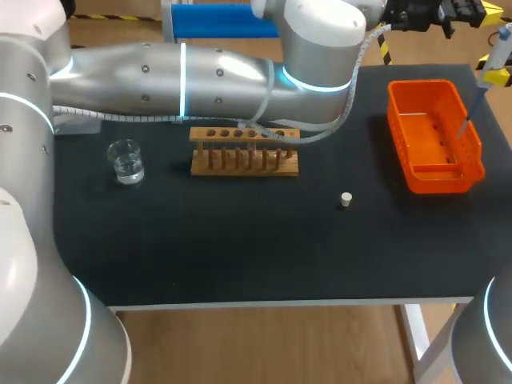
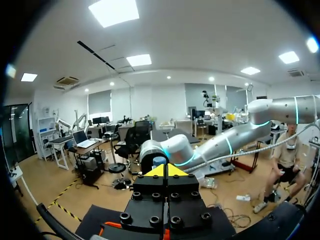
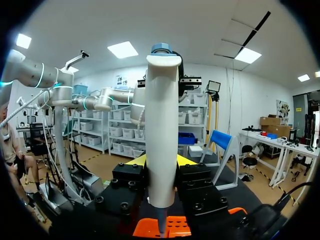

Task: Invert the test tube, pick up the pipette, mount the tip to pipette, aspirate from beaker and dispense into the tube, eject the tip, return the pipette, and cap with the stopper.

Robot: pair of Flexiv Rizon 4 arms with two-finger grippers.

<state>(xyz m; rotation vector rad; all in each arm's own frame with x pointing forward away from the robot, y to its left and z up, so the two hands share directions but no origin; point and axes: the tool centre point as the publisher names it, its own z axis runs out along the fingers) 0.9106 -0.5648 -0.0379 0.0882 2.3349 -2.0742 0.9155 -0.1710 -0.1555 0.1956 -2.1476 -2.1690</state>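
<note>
Right pincer [image 3: 161, 162] grips pipette [image 3: 162, 120] over orange bin [image 1: 444, 181]; left pincer [image 2: 166, 170] seemingly clenched.

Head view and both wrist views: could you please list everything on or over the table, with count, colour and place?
beaker: one, clear glass, on the left part of the table, left of the rack
rack: one, wooden, middle of the table, toward the back
stopper: one, whitish, on the bare table, in front and to the right of the rack
basket: one, orange, on the right part of the table
pipette: one, white with a blue top, upright over the basket
table: one, black top
left arm: one, silver, lying across the back of the table
left gripper: one, yellow-tipped fingers together, nothing between them
right gripper: one, yellow-tipped fingers closed on the pipette
</note>
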